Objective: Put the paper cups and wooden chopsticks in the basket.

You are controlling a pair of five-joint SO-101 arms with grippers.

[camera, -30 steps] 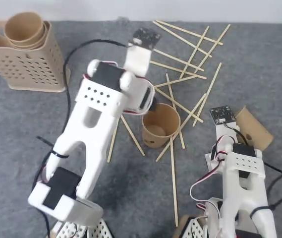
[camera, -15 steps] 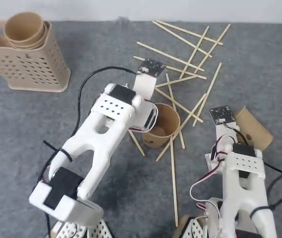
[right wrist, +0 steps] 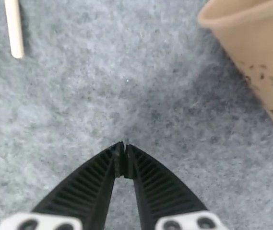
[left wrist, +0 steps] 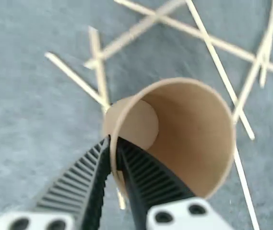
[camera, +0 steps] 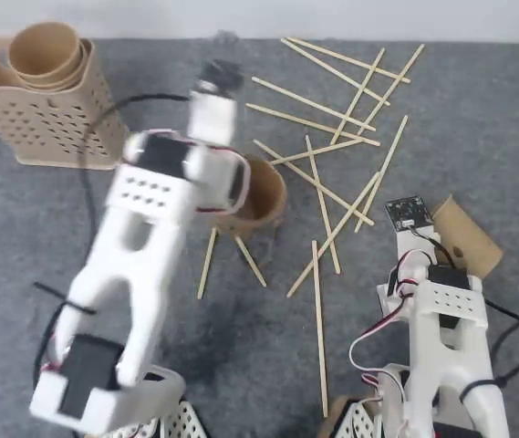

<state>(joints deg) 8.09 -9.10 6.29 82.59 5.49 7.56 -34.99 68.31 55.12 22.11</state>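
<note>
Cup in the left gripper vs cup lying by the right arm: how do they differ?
The held cup is pinched at its rim by the left gripper; the lying cup is touched by nothing. The held cup shows its open mouth to the high view; the lying cup is on its side, showing its wall. Both are brown paper cups, outside the basket.

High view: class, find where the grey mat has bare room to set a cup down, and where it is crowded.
Bare mat lies in front of the basket, beside the left arm; between that arm and the lone chopstick near the right arm; and in the far right corner. Crowded: the scattered chopsticks in the middle.
</note>
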